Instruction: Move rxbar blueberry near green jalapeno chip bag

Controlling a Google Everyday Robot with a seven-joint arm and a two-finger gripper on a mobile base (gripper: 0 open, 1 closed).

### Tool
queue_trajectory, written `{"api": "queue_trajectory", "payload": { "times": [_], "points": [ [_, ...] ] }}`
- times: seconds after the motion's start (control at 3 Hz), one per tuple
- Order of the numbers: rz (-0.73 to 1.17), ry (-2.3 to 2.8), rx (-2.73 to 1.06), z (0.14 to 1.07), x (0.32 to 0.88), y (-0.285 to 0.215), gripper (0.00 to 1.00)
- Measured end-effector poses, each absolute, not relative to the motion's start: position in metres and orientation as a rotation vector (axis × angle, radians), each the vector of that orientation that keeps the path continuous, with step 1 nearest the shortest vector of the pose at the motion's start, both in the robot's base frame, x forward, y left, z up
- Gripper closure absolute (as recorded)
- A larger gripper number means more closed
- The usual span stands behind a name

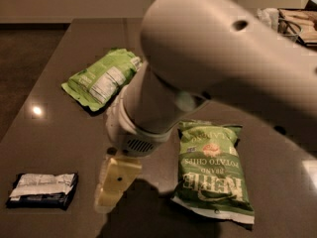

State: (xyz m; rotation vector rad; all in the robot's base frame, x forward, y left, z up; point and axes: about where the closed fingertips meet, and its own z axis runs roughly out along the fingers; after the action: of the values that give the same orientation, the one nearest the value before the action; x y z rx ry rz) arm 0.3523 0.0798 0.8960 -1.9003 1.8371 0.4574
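The rxbar blueberry point(42, 190), a small dark bar with a white label panel, lies flat near the table's front left edge. The green jalapeno chip bag point(213, 175) lies flat at front centre-right, its white lettering upside down to the camera. My gripper point(115, 182) hangs cream-coloured below the big white arm, between the bar and the chip bag. It is a little closer to the bar, above the table, and holds nothing that I can see. The arm hides the middle of the table.
A lighter green bag with a white nutrition panel point(101, 77) lies at the back left. The dark table point(59, 133) ends close in front of the bar and along the left. Some clutter point(293, 25) stands at the far right corner.
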Motion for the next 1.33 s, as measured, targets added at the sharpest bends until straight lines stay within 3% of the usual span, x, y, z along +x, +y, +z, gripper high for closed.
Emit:
{"api": "queue_trajectory", "payload": {
  "times": [1.33],
  "points": [
    [0.554, 1.845, -1.979, 0.844, 0.335, 0.168, 0.0]
  ]
}}
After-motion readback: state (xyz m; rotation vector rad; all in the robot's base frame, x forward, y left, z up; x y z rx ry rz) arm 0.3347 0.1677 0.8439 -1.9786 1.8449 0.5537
